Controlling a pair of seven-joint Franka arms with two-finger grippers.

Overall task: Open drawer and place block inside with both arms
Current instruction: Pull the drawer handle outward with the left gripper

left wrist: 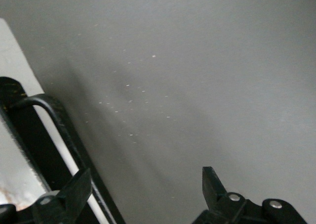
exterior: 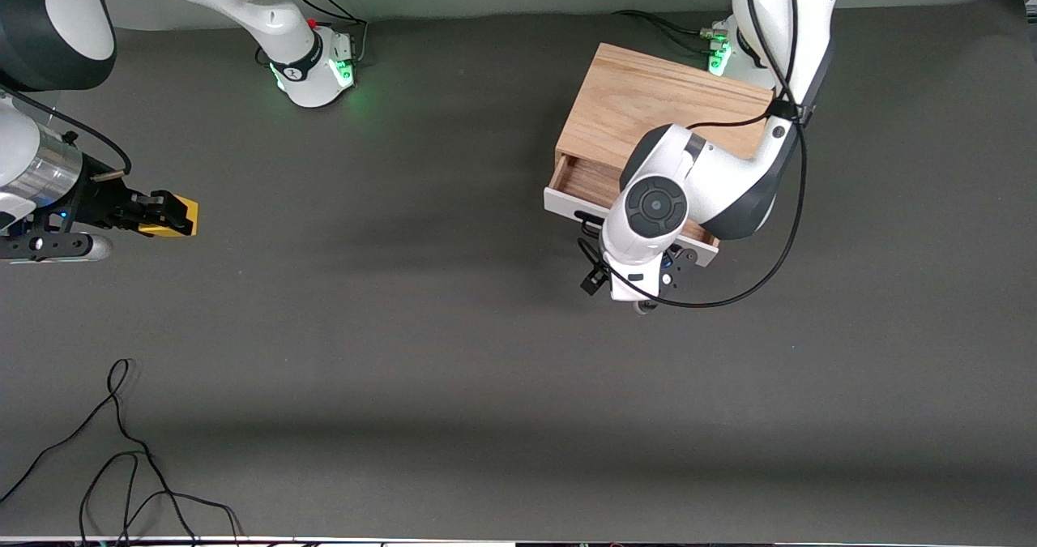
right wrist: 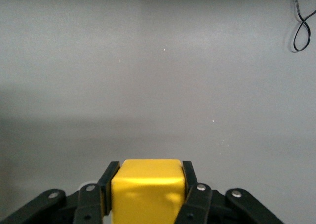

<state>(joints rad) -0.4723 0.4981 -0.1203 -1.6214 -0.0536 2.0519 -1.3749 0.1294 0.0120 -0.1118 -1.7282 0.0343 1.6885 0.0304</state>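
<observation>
Dark grey desk (exterior: 454, 328) carries an oak box (exterior: 648, 109) with its drawer (exterior: 579, 182) partly open. Right gripper (right wrist: 147, 194) fingers clamp the block (right wrist: 147, 192); left gripper (left wrist: 143, 189) fingers spread wide, empty, by the handle (left wrist: 59, 130).

No text, label, brand or number can be read anywhere; the right arm's base (exterior: 312, 65), at the upper left of the front view, carries a small dark mark too tiny to make out.
</observation>
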